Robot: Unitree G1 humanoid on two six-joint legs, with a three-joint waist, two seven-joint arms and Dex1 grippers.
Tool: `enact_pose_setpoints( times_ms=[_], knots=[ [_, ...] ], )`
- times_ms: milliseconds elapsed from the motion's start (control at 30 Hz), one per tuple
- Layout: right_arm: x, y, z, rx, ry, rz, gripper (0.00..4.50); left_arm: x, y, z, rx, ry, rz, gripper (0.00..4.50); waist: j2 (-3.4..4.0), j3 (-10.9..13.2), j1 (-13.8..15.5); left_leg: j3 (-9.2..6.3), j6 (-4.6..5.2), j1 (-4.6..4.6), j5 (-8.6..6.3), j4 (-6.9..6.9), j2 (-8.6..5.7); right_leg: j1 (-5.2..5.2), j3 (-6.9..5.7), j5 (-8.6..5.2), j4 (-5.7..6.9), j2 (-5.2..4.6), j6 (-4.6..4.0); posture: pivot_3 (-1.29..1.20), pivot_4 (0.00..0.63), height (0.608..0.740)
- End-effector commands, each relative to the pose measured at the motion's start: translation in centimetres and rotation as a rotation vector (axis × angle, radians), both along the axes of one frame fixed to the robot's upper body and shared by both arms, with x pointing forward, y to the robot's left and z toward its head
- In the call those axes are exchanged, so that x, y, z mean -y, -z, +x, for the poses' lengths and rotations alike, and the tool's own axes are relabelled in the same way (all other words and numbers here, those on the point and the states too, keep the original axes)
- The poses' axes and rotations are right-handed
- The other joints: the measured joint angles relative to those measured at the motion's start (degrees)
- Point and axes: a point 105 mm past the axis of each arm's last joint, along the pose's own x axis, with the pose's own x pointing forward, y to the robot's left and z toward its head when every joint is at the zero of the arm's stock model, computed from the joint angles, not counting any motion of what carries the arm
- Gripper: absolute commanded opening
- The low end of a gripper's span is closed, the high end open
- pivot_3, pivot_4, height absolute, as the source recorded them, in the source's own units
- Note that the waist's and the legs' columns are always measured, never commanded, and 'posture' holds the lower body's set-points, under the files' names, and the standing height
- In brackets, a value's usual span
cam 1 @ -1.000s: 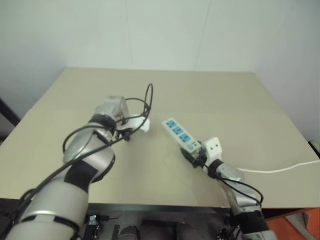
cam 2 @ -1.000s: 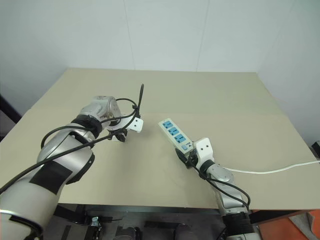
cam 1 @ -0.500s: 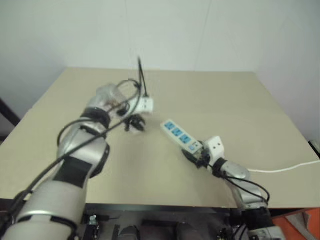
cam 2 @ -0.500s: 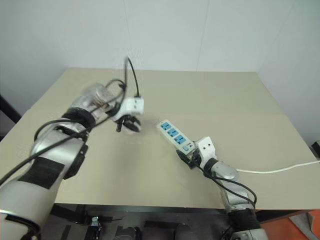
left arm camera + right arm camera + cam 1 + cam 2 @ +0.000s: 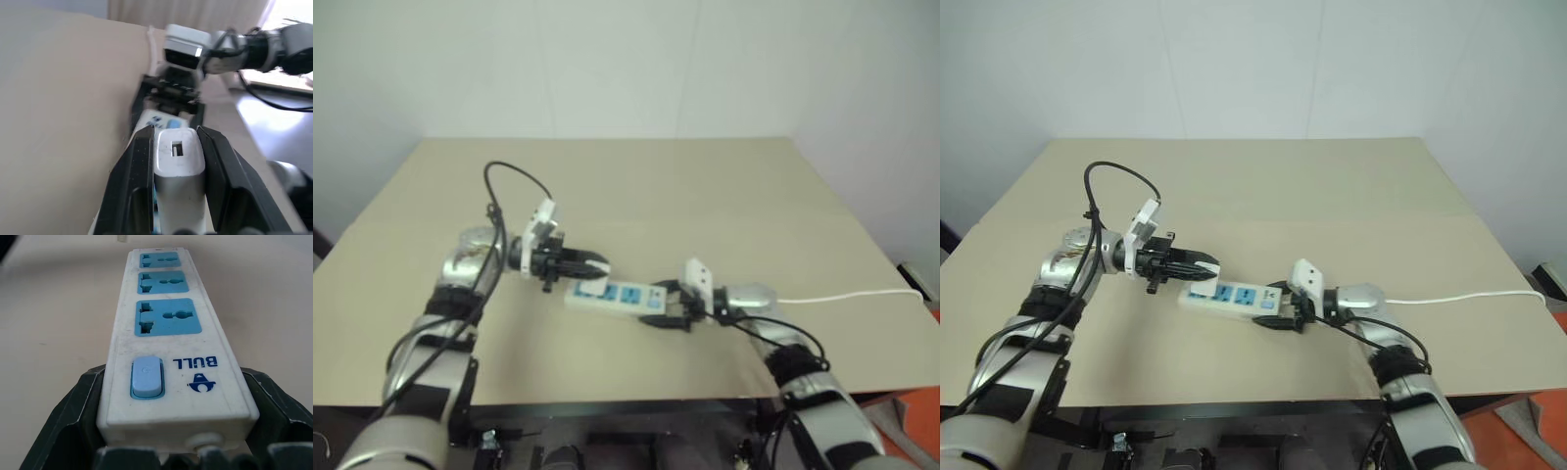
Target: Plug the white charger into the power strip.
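Note:
The power strip (image 5: 610, 296) is a long white bar with blue sockets, lying crosswise near the table's front. My right gripper (image 5: 662, 312) is shut on its switch end, and the right wrist view shows a black finger (image 5: 80, 423) on each side of the strip (image 5: 166, 333). My left gripper (image 5: 579, 262) points right, level, shut on the white charger (image 5: 178, 157). The charger (image 5: 597, 262) hangs just above and behind the strip's far end, not touching it. Its prongs are hidden.
A thin white cord (image 5: 847, 294) runs from behind my right wrist to the table's right edge. The beige table (image 5: 685, 186) ends at a white wall behind. A black cable (image 5: 509, 176) loops above my left wrist.
The left gripper swung the charger round, right and up, so it now points right over the strip. The right gripper moved left and turned the strip crosswise. The camera has shifted too.

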Motion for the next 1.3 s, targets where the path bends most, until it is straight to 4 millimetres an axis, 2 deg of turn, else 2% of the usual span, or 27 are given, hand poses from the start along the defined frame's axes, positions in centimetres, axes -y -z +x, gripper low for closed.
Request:
enact_pose_setpoints(
  times_ms=[33, 267, 467, 800, 1300],
  knots=[
    [-1.4, -0.9, 0.2, 0.071, -0.086, -0.008, 3.42, 0.6, -1.3, -1.4, 0.012, 0.072, -0.089, 1.02, 0.02, 0.00, 0.19, 0.02, 0.00, 0.06, 0.00, 0.00, -0.03, 0.08, 0.01, -0.01, -0.02, -0.03, 0.02, 0.00, 0.150, 0.740],
    [-2.3, -0.2, 0.3, 0.077, -0.111, -0.015, 3.42, 0.9, 0.0, -2.1, 0.059, 0.113, -0.098, 1.02, 0.02, 0.00, 0.22, -0.01, 0.00, 0.16, 0.00, 0.01, 0.01, 0.14, -0.02, 0.01, 0.00, 0.00, -0.05, 0.00, 0.150, 0.740],
    [-1.9, 0.1, 0.2, 0.079, -0.099, -0.016, 3.42, 1.5, 0.4, -0.8, 0.108, 0.082, -0.160, 1.02, 0.04, -0.01, 0.10, 0.04, 0.00, 0.20, 0.00, 0.02, -0.01, 0.15, 0.03, 0.01, 0.00, -0.01, -0.06, 0.00, 0.150, 0.740],
    [-1.4, 0.5, 0.2, 0.092, -0.061, -0.015, 3.42, 1.8, 2.4, 0.1, 0.159, 0.037, -0.181, 1.02, 0.04, -0.01, 0.16, 0.05, 0.00, 0.17, 0.00, 0.02, -0.03, 0.16, 0.04, 0.01, -0.03, -0.02, -0.05, 0.00, 0.150, 0.740],
    [-1.0, 0.9, 0.2, 0.090, -0.033, -0.022, 3.42, 2.3, 4.1, 0.3, 0.104, 0.027, -0.172, 1.02, 0.03, -0.02, 0.39, 0.03, 0.00, 0.21, 0.00, 0.04, -0.04, 0.20, 0.04, -0.22, 0.01, -0.01, 0.33, 0.00, 0.150, 0.740]
  ],
)
